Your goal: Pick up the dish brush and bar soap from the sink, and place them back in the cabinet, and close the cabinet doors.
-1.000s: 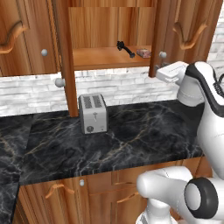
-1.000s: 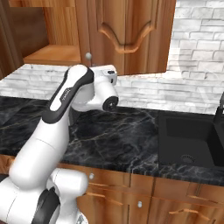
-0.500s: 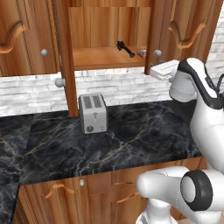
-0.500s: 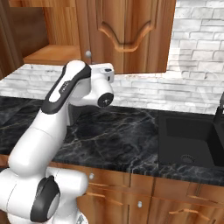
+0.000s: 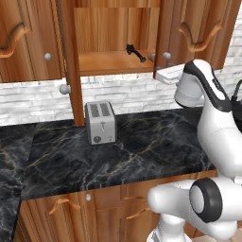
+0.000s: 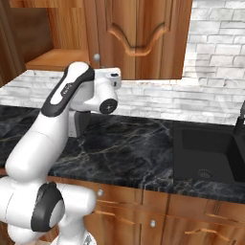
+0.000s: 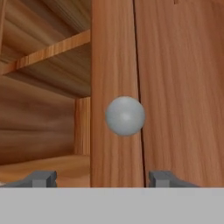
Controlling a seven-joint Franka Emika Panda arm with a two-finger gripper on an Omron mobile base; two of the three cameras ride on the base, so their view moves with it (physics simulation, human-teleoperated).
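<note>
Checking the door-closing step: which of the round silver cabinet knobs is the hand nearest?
The knob on the edge of the open right-hand door, beside the shelf holding the dish brush. It sits centred between the hand's fingertips; the other knobs lie further left.

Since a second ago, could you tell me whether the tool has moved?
Yes. In the left base view the tool has moved left together with the open cabinet door and its round knob.

Wooden shelf (image 5: 111, 62) inside my open cabinet (image 5: 108, 28) carries the dish brush (image 5: 135, 52), lying toward the shelf's right end, head to the back and handle angled out to the front edge. Below it, the black marble counter (image 5: 142, 151) carries a silver two-slot toaster (image 5: 100, 122), standing upright near the brick backsplash. Farther right the counter holds the black sink (image 6: 210, 153), set into it, round drain visible in the basin floor.
</note>
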